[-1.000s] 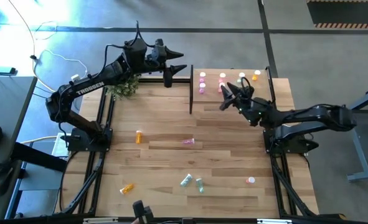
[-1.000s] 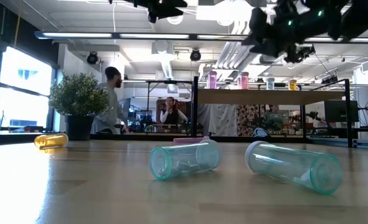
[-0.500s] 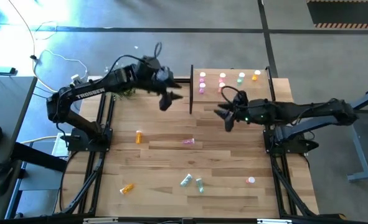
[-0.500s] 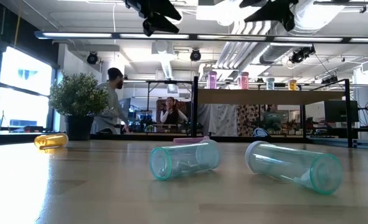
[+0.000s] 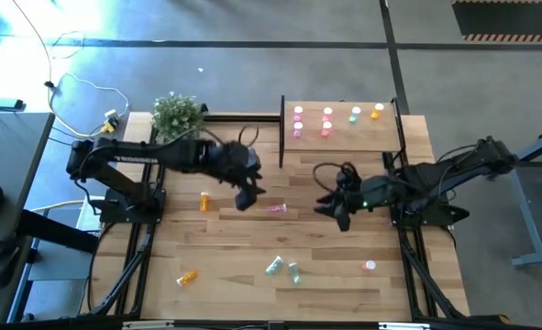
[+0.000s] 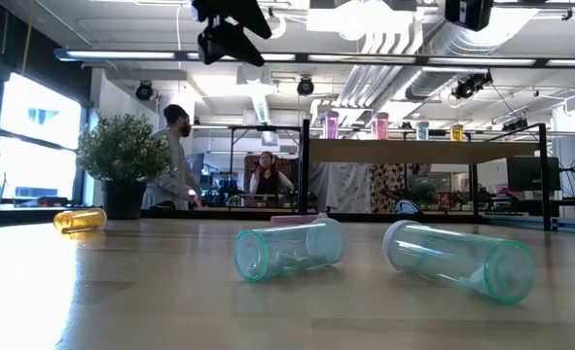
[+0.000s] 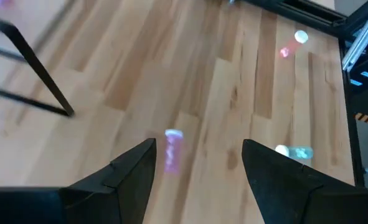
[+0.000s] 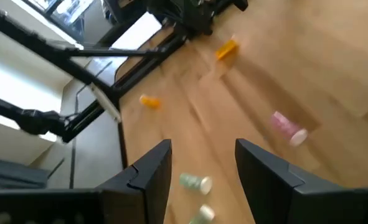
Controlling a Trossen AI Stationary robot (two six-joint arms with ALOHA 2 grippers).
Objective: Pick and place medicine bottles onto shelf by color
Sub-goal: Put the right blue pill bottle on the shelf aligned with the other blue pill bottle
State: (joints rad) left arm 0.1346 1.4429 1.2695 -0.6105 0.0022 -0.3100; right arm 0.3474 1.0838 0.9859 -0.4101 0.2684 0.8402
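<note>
A pink bottle (image 5: 277, 209) lies on its side at mid-table, between my two grippers. My left gripper (image 5: 248, 194) is open and hovers just to its left; the left wrist view shows the bottle (image 7: 173, 148) ahead between the fingers, untouched. My right gripper (image 5: 335, 209) is open and hovers to the bottle's right; it also shows in the right wrist view (image 8: 288, 128). The shelf (image 5: 344, 139) at the far right carries several upright bottles (image 5: 326, 120). Two orange bottles (image 5: 204, 200) (image 5: 187, 276) and two pale green bottles (image 5: 273, 266) (image 5: 293, 272) lie on the table, and a red-pink one (image 5: 370, 266) stands upright.
A potted plant (image 5: 177, 115) stands at the far left corner. The shelf's dark upright panel (image 5: 282, 133) stands left of the board. In the low view the two green bottles (image 6: 287, 250) (image 6: 459, 258) lie near the front edge. People show in the room behind.
Both grippers have come away from the far edge beside the shelf toward the table's middle, the left one also going lower. My left gripper now hovers left of the lying pink bottle, my right gripper to its right. No bottle has moved.
</note>
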